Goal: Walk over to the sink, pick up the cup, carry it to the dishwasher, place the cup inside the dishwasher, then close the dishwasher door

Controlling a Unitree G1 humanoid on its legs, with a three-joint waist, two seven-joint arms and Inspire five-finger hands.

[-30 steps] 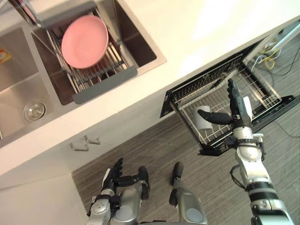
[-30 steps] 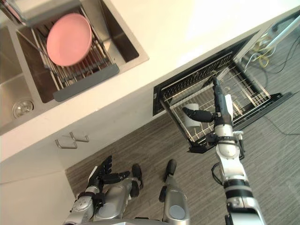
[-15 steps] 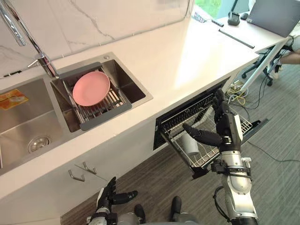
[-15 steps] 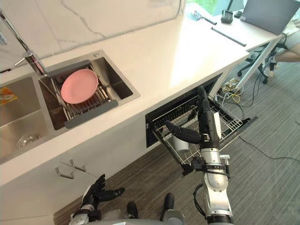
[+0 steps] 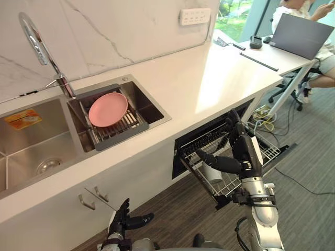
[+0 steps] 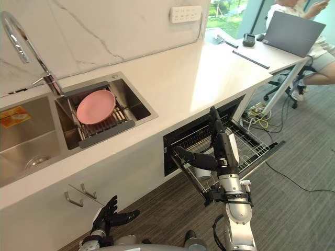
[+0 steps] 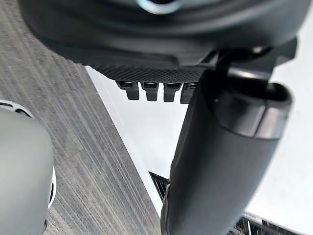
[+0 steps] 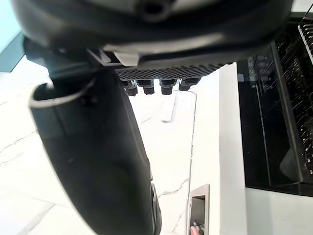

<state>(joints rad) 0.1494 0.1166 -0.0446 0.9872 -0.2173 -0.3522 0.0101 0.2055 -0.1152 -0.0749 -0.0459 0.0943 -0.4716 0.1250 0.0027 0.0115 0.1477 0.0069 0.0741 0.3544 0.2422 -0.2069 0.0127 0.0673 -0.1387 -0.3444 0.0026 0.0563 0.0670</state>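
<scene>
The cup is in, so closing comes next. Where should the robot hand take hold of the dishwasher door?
The door stands upright at the outer end of the pulled-out rack, so its outer face is probably the part to push. Come from the outer side, fingers against that face, and push it in toward the cabinet. The right robot hand hovers open above the rack.

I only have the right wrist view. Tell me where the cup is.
Observer: The white cup sits in the pulled-out dishwasher rack.
Operator: Report the right hand.
Observer: The right hand is open above the rack and holds nothing; its thumb reaches across just over the cup.
Operator: Give me the door.
Observer: The dishwasher door is pulled out, open, at the outer end of the rack.
</scene>
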